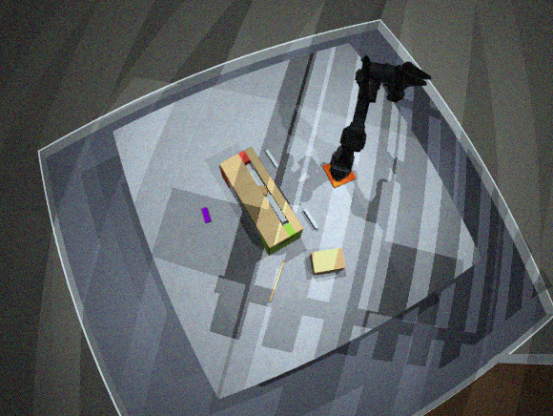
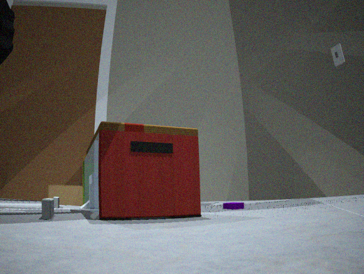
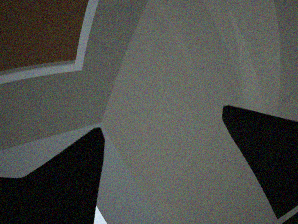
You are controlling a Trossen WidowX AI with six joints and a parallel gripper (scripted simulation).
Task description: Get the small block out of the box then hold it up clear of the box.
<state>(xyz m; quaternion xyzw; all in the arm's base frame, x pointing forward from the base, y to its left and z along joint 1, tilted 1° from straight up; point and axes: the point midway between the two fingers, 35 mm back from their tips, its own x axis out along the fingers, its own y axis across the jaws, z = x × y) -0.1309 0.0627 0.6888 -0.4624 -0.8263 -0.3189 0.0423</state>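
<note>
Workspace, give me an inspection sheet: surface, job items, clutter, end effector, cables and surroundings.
Surface: pale grey table with patchy shadows.
Job's things: tan-topped box upright, red end with a dark slot, green end opposite; the block cannot be made out inside.
Clutter: purple piece, tan slab, thin stick, two small grey bars beside the box.
End effector: open, raised near the table's far edge, away from the box, holding nothing.
Cables: nothing seen.
Surroundings: grey wall, brown panel, wall plate.
</note>
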